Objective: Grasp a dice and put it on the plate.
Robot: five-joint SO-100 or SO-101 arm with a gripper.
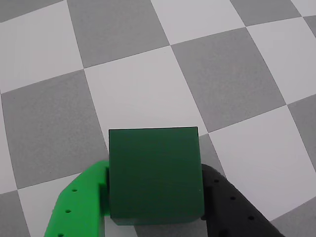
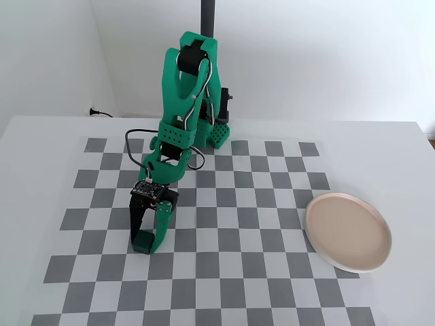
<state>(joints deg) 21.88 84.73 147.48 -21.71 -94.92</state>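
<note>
The dice, a dark green cube, sits between the gripper's bright green finger on the left and its black finger on the right in the wrist view. Both fingers press on its sides. In the fixed view the gripper points down at the left part of the checkerboard, with the dice at its tips, at or just above the board. The pale pinkish-beige plate lies empty at the board's right edge, far from the gripper.
The grey and white checkerboard mat covers the white table. The green arm's base stands at the back centre with a dark pole behind it. A cable loops by the arm's left side.
</note>
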